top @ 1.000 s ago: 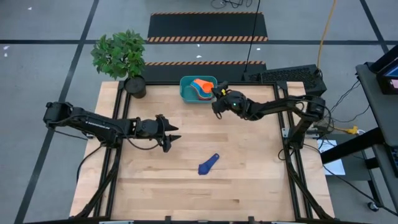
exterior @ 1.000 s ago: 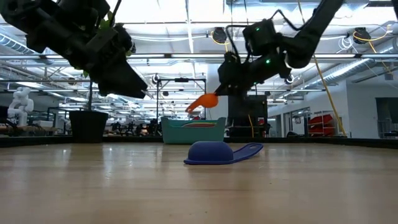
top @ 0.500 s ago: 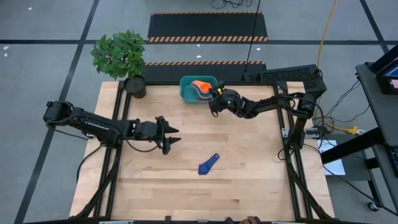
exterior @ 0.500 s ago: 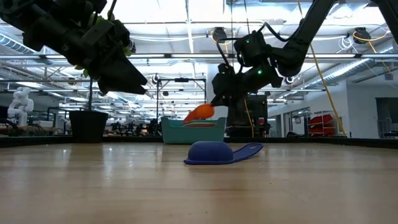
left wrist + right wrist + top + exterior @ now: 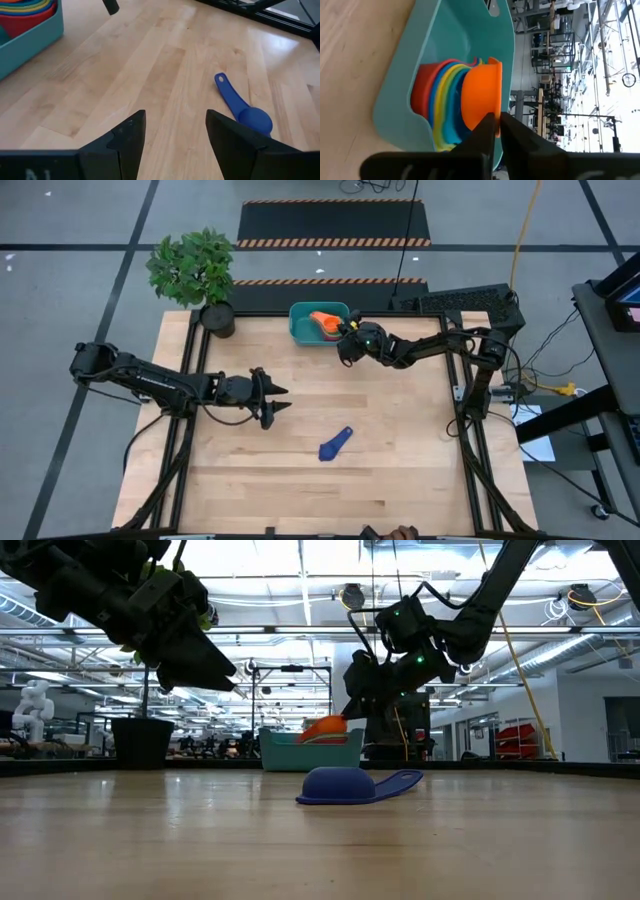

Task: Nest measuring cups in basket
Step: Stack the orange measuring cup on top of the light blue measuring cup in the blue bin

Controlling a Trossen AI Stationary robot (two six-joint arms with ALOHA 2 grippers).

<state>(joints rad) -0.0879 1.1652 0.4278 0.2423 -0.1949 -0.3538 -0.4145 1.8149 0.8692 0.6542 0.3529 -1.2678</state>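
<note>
Nested cups (image 5: 322,321) in basket (image 5: 301,330), one cup (image 5: 335,444) mid-table.

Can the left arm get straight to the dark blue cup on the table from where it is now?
Probably yes. The left gripper hangs open above bare table, and the dark blue cup lies alone on the wood nearby with nothing between them. The right gripper is away at the basket, holding the orange cup.

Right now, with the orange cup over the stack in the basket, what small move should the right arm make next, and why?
Probably open the right gripper and let the orange measuring cup drop. It is pinched by its rim directly against the nested stack inside the teal basket, so it looks seated. The dark blue cup is on the table, near the open left gripper.
</note>
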